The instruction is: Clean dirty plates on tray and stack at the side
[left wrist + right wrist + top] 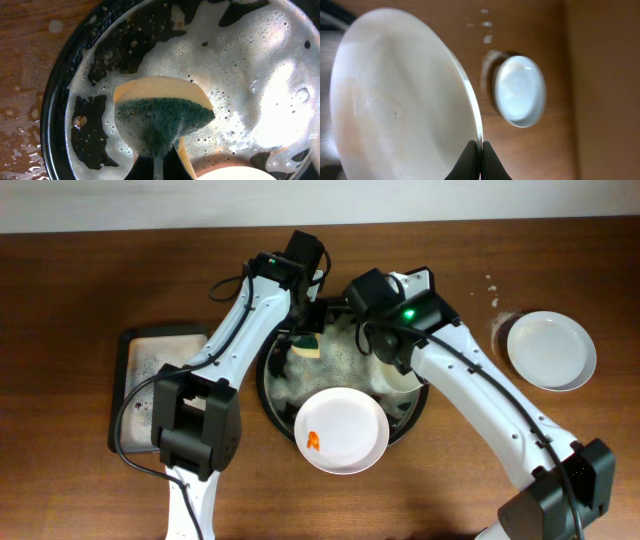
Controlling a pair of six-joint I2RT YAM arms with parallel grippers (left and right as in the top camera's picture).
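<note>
The black tray (pixel 272 402) holds soapy foam. My left gripper (pixel 308 328) is shut on a yellow and green sponge (pixel 305 346) over the tray's back left; the left wrist view shows the sponge (pixel 160 112) in the jaws (pixel 157 167) above the foam. My right gripper (pixel 387 358) is shut on the rim of a white plate (pixel 402 380), held tilted on edge over the tray's right side; in the right wrist view the jaws (pixel 480 152) pinch its rim (pixel 400 100). A white plate with an orange smear (pixel 342 430) lies on the tray's front. A pale grey-blue plate (pixel 550 350) lies on the side (pixel 500 320).
A rectangular dark sponge tray (pixel 150 375) with foam stands left of the black tray. White specks (pixel 490 285) and a whitish ring stain (pixel 487 65) mark the wood beside the grey-blue plate (pixel 520 90). Water drops wet the wood left of the tray rim (pixel 55 100).
</note>
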